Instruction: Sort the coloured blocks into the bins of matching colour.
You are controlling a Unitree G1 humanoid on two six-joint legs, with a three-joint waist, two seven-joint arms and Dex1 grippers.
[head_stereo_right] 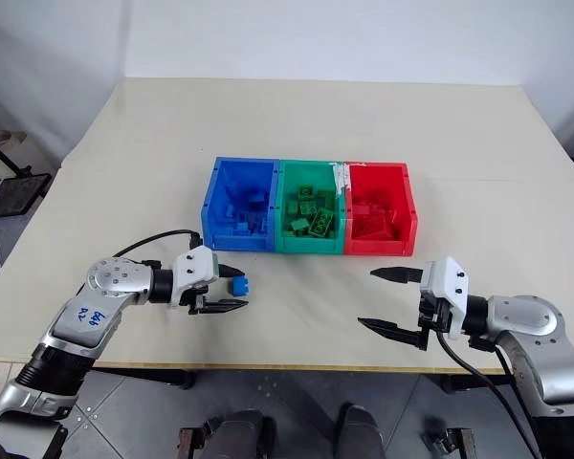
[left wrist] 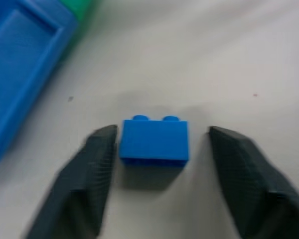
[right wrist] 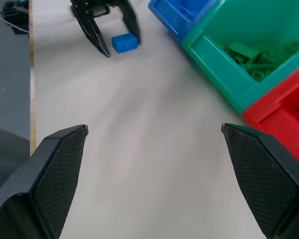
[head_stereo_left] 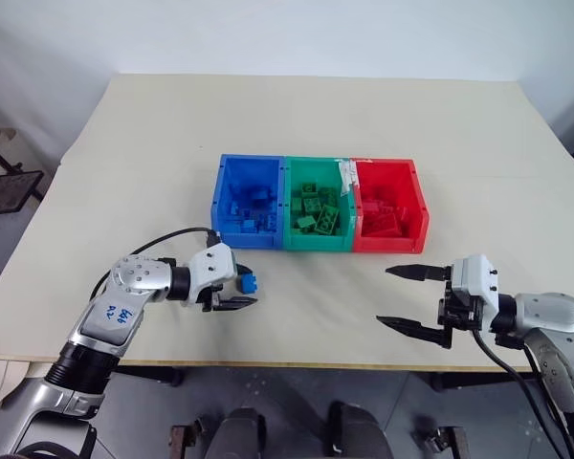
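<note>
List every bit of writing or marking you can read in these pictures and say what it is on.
Blue handwritten marks on the left arm's silver forearm shell: too scrawled to read.
White label on the wall between the green bin and the red bin: too small to read.
Nothing else bears text.

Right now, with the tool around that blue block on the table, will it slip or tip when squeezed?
The blue block looks rigid and flat-sided, so it probably grips squarely. Its smooth plastic may slide slightly. It is squat and sits flat on the table, so it is unlikely to tip.

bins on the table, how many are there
3, joined in a row mid-table: blue bin on the robot's left, green bin in the middle, red bin on its right.
</note>
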